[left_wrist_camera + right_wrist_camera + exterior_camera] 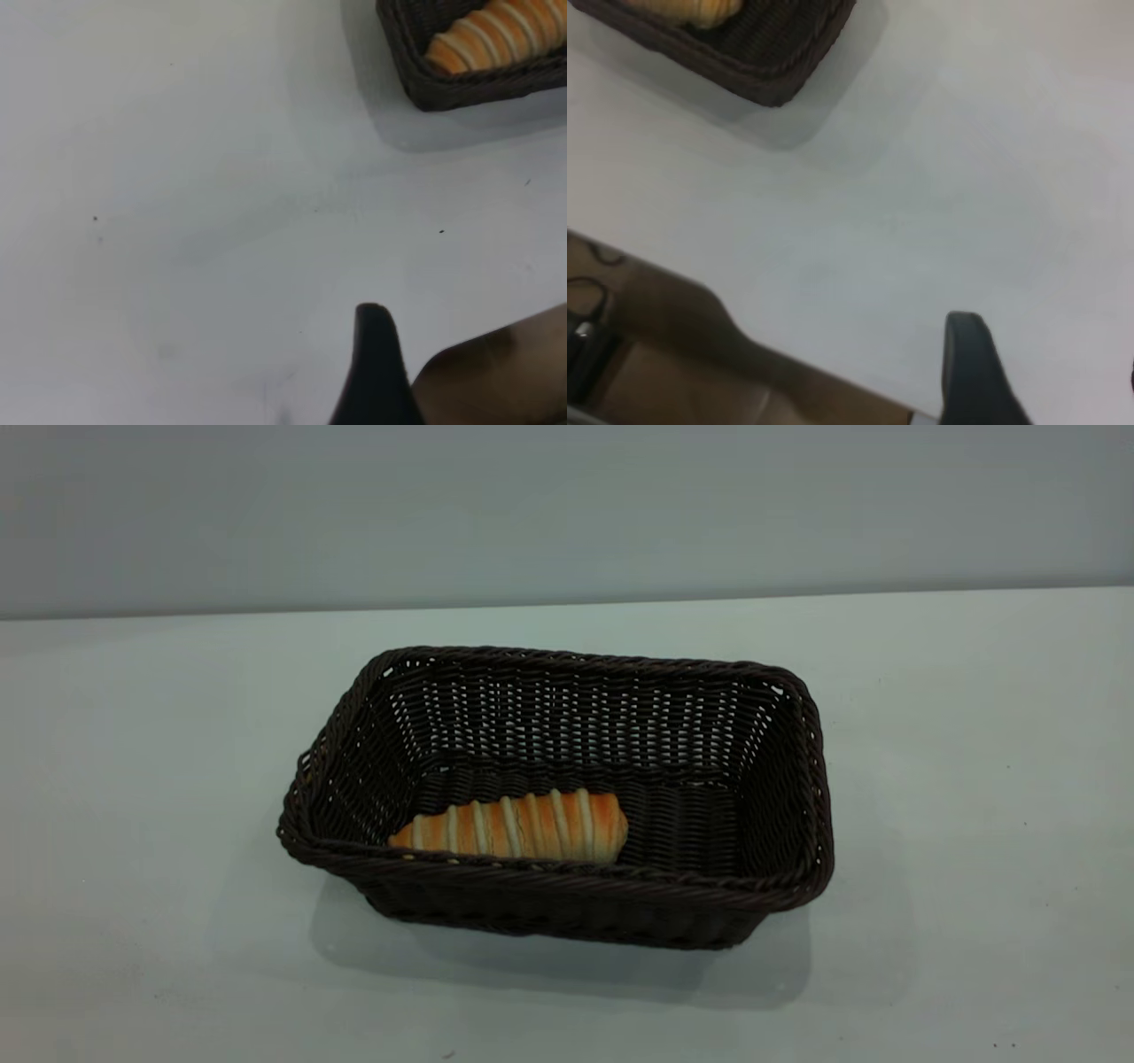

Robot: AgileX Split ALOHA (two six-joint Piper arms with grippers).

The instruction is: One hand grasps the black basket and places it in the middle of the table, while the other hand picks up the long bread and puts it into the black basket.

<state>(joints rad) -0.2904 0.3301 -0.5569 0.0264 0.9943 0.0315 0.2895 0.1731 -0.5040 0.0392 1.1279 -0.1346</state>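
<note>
**Bread in basket, basket mid-table**

The black basket stands near the middle of the table, which is bare on every side of it. The long bread lies inside on the basket floor — toward the left half, close against the near wall, lengthwise along it. Both wrist views show the basket well apart from the arms — only one fingertip of each gripper shows, over the table near its edge.

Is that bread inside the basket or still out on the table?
Inside. The bread lies on the basket's woven floor, by the near wall.
</note>
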